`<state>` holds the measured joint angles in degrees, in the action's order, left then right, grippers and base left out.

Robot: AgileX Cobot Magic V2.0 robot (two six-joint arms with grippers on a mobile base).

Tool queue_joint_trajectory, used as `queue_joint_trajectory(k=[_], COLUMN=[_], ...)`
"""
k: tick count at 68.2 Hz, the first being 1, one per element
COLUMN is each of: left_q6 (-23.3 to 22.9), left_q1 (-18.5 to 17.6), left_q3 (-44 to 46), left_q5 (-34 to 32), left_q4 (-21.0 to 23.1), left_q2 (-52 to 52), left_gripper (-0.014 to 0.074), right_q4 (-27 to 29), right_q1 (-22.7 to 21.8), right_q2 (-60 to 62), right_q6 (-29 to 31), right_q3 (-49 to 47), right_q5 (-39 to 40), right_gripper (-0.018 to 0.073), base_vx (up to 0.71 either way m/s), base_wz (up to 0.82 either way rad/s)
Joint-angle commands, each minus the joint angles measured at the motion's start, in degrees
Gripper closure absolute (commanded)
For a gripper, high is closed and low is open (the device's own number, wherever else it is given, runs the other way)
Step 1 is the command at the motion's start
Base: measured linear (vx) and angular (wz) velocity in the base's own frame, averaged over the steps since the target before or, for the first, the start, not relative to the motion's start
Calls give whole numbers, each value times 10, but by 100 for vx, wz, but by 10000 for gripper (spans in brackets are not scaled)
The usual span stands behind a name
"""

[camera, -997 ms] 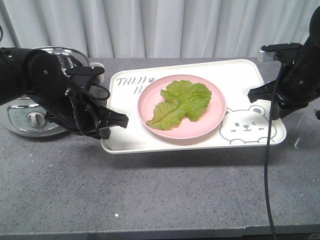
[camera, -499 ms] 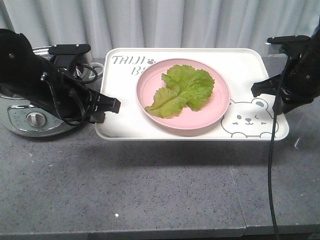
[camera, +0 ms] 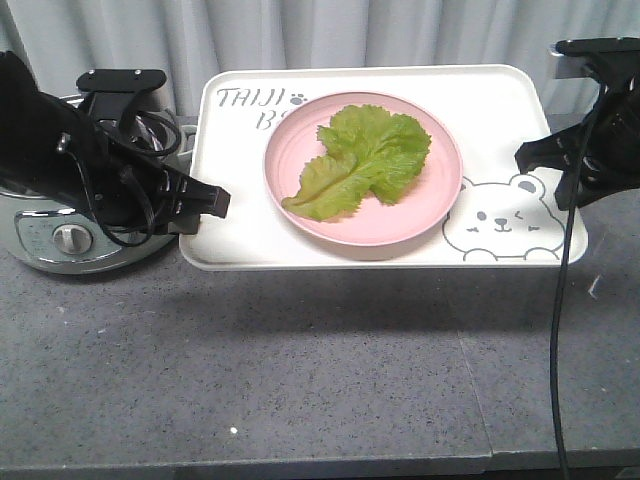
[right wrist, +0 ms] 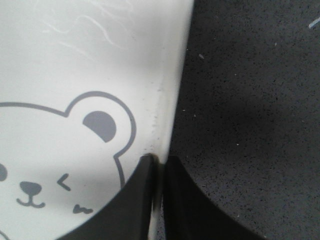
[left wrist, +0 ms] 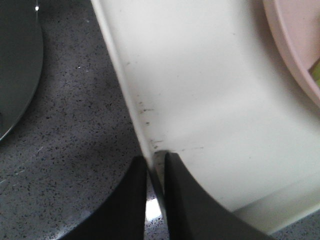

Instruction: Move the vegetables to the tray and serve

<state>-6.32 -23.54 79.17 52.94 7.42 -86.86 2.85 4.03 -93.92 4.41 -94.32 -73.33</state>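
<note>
Left pincer [left wrist: 156, 161]: you have it clenched on the tray [camera: 240, 232], left rim.
Right pincer [right wrist: 159, 161]: clenched on your tray's right rim.
Vegetables [camera: 365, 160]: on the pink plate [camera: 445, 200], on the tray, above the worktop [camera: 300, 380].

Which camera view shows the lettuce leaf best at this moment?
The exterior front-facing view: the whole lettuce leaf lies on the pink plate on the tray. The left wrist view catches only a green sliver at its right edge; the right wrist view shows none of it.

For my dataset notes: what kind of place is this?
Probably a staged kitchen counter: a grey speckled countertop, an electric cooker, and a lettuce leaf on a pink plate, with a curtain behind.
</note>
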Motion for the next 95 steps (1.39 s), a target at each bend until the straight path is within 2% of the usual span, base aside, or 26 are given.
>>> queue_joint_trajectory(k=[1,25,95], left_q6=[25,25,25], left_q1=[-8,-8,-8], left_q3=[17,17,17], left_q5=[-37,-18,-18], left_q4=[25,25,25], left_q2=[27,27,27], left_gripper=[602,602,602], right_q4=[19,22,22], right_q1=[4,4,4], right_q2=[31,32,32], right_q6=[18,19,19], right_q3=[-17,-17,-17], right_q5=[-2,-2,-2], right_gripper=[565,565,565], base_vx=[0,0,0], base_wz=[0,0,0])
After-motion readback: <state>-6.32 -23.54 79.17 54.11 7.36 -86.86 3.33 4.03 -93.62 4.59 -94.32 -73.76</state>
